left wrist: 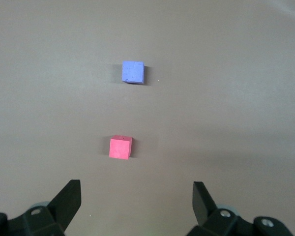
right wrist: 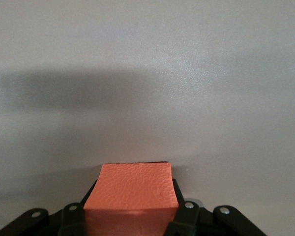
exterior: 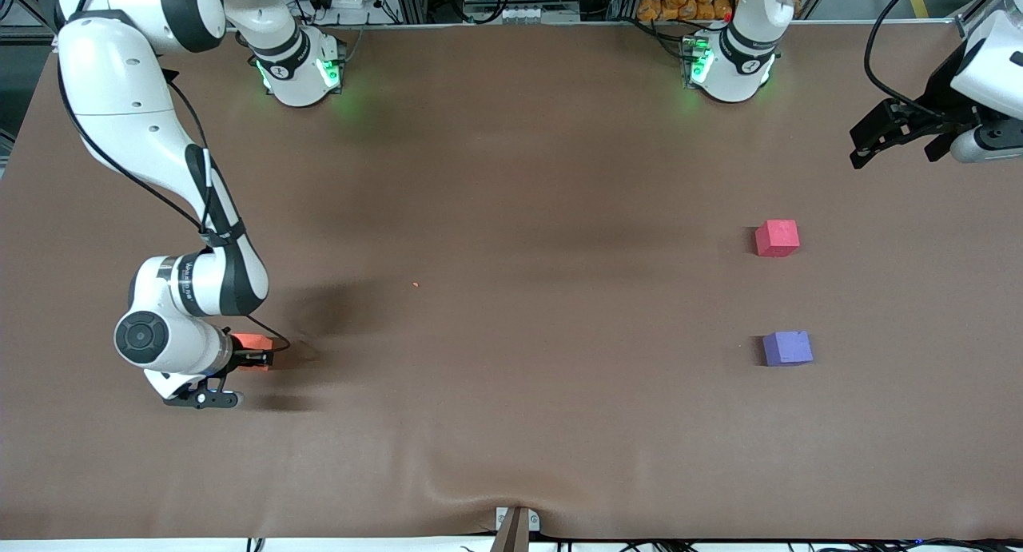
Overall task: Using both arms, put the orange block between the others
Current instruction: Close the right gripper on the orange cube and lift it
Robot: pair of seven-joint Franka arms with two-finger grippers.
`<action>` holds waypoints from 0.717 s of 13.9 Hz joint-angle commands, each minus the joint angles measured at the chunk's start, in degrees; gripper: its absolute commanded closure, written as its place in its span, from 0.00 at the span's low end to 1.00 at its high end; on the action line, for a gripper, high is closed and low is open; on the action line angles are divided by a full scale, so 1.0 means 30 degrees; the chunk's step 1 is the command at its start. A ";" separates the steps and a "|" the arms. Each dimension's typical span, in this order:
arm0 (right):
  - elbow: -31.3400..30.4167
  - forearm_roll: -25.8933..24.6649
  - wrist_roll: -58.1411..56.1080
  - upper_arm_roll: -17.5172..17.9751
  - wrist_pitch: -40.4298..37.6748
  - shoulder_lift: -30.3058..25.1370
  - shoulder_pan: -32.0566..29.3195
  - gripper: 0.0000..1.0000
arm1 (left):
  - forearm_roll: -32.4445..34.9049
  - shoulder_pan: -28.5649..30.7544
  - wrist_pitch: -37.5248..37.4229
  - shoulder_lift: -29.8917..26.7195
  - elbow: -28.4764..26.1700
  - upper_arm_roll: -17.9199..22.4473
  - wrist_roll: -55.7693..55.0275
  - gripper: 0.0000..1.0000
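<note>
The orange block sits low at the right arm's end of the table, and my right gripper is shut on it. In the right wrist view the orange block fills the space between the black fingers. The red-pink cube and the purple-blue cube lie at the left arm's end, the purple-blue one nearer the front camera, with a gap between them. My left gripper hangs open above the table's edge at that end. Its wrist view shows the red-pink cube and the purple-blue cube.
A tiny orange crumb lies on the brown table cover near the middle. The cover has a wrinkle at the front edge by a clamp. The arm bases stand along the back edge.
</note>
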 commanded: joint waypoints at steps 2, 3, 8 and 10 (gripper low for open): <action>0.0181 0.0128 0.0813 0.0188 -0.0137 0.0056 0.0711 1.00 | -0.0317 0.0078 0.0153 0.0054 0.0094 -0.0074 0.0116 0.00; 0.0269 0.0564 0.0842 0.0217 -0.0399 -0.0032 0.1149 1.00 | -0.0317 0.0078 0.0153 0.0054 0.0094 -0.0103 0.0116 0.00; 0.2489 0.2326 0.5984 0.0217 -0.5108 -0.0297 0.6123 1.00 | -0.0317 0.0078 0.0153 0.0054 0.0065 -0.0103 0.0116 0.00; 0.3137 0.2763 0.8098 0.0247 -0.6169 -0.0355 0.8087 1.00 | -0.0317 0.0078 0.0153 0.0054 0.0065 -0.0103 0.0116 0.00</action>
